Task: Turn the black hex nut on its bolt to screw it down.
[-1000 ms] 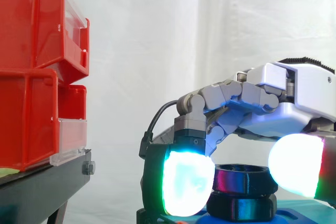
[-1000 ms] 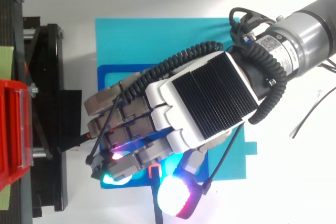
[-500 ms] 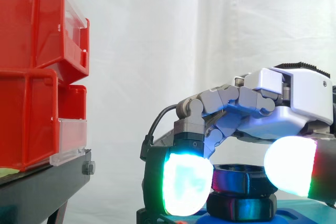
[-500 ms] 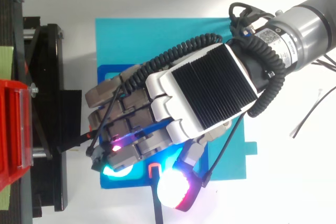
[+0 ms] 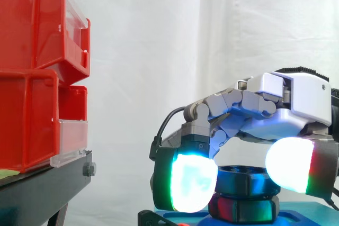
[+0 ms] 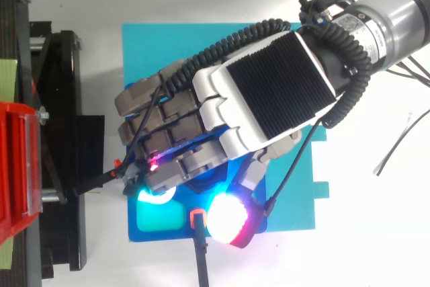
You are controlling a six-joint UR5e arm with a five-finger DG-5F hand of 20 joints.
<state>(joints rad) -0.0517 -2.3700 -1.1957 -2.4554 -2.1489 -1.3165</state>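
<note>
Presently the hand (image 5: pixel 288 107) is closed round the nut (image 5: pixel 244 179), which is seated just above the base (image 6: pixel 151 223). The nut is judged rigid, light and slick; opposite flats should be gripped.

A robotics lab test bench, by its white curtain (image 5: pixel 159 51) backdrop, red storage bins (image 5: pixel 32 25) stacked on a black metal stand (image 5: pixel 47 181), and a grey industrial arm (image 6: pixel 396 11) over a cyan fixture plate (image 6: pixel 201 45) on a white surface (image 6: pixel 376 247).
</note>
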